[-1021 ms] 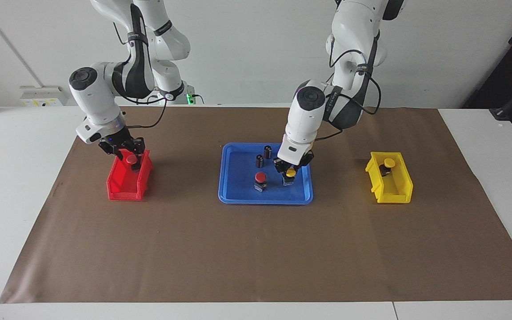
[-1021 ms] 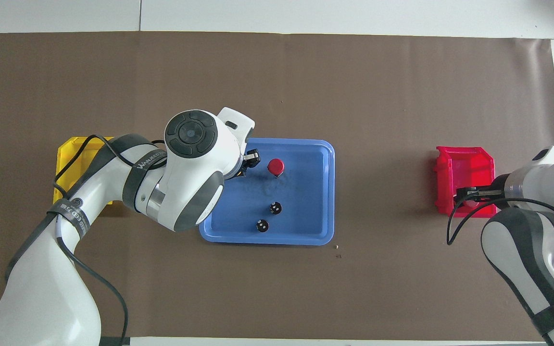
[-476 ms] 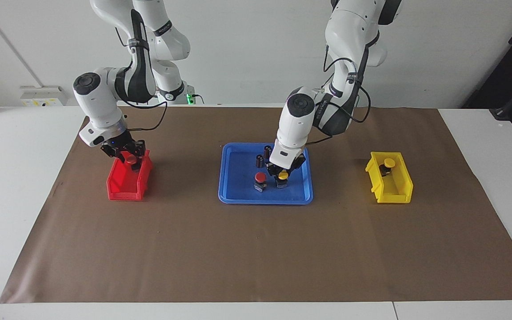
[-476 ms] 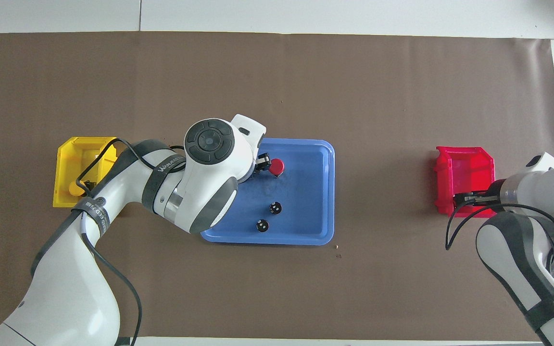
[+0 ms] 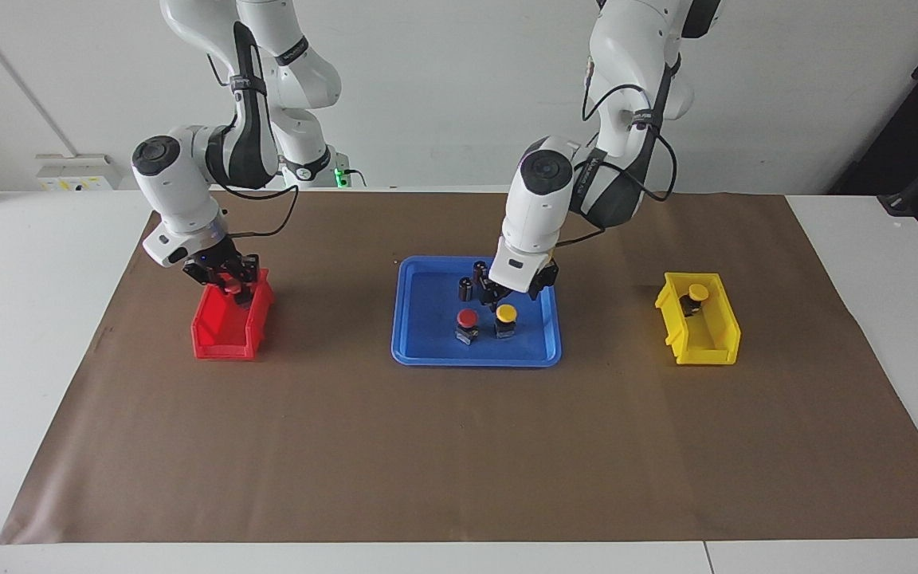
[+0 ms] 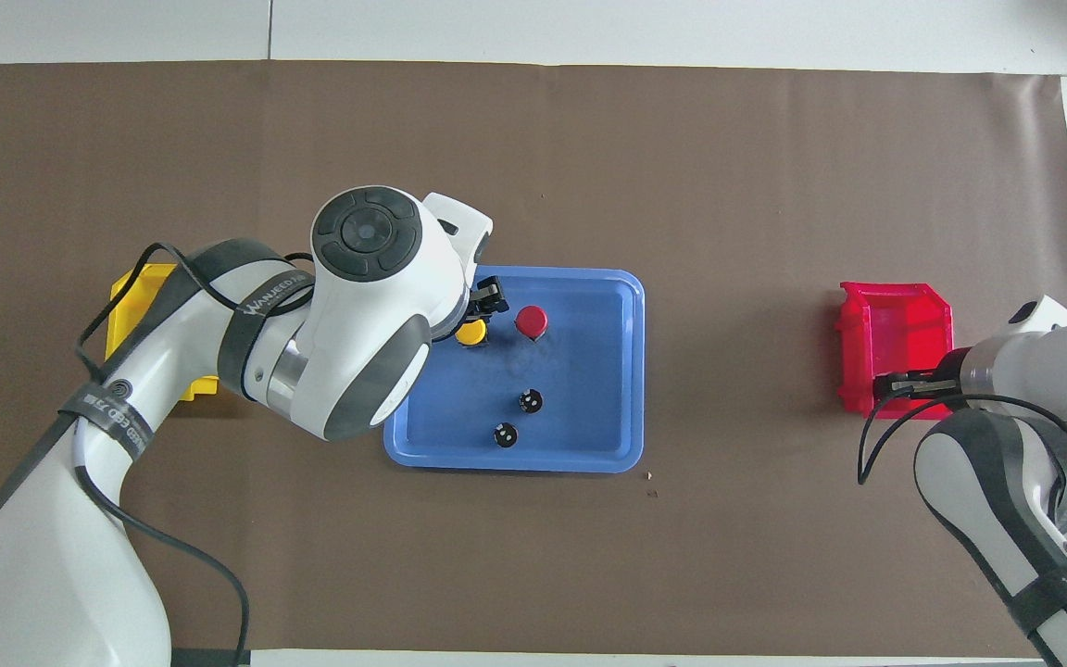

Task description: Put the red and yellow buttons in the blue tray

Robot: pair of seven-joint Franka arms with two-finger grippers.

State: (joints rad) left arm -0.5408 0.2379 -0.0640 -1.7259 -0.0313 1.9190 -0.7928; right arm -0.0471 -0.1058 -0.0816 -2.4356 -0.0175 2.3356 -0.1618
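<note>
The blue tray (image 5: 427, 319) lies mid-table and holds one red button (image 5: 467, 320) and one yellow button (image 5: 506, 314) side by side; both show in the overhead view, the red button (image 6: 531, 321) and the yellow button (image 6: 470, 333). My left gripper (image 5: 514, 293) is open and empty, just above the yellow button. My right gripper (image 5: 225, 281) is at the robots' end of the red bin (image 5: 224, 331), shut on a second red button (image 5: 230, 283). A second yellow button (image 5: 696, 292) stands in the yellow bin (image 5: 702, 331).
Two dark capless cylinders (image 5: 480, 271) (image 5: 465, 288) stand in the tray nearer to the robots than the buttons. In the overhead view my left arm covers most of the yellow bin (image 6: 137, 287). Brown paper (image 5: 459, 446) covers the table.
My left gripper set the yellow button down in the tray beside the red one, opened and rose a little. My right gripper stayed at the red bin, barely moving.
</note>
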